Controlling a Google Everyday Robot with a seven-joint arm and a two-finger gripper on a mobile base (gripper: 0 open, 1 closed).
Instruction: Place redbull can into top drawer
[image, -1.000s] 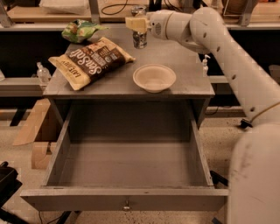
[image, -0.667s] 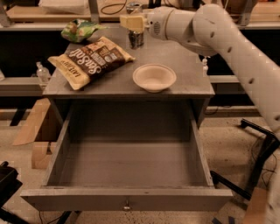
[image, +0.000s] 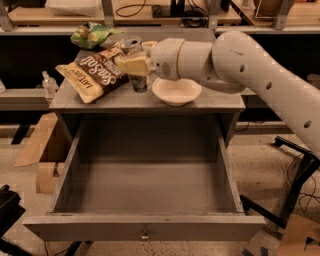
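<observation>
claw (image: 133, 65) tight around redbull can (image: 140, 83) — now forward beside the bowl (image: 176, 93), seemingly off the table (image: 222, 103)

Cream tool (image: 134, 66) around silvery redbull can (image: 140, 82) over grey table (image: 150, 101); grey top drawer (image: 145, 227), white bowl (image: 176, 93).

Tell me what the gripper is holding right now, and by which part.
The gripper holds the redbull can, clamped across the middle of its body, over the tabletop beside the white bowl. The can's top and base show above and below the fingers.
</observation>
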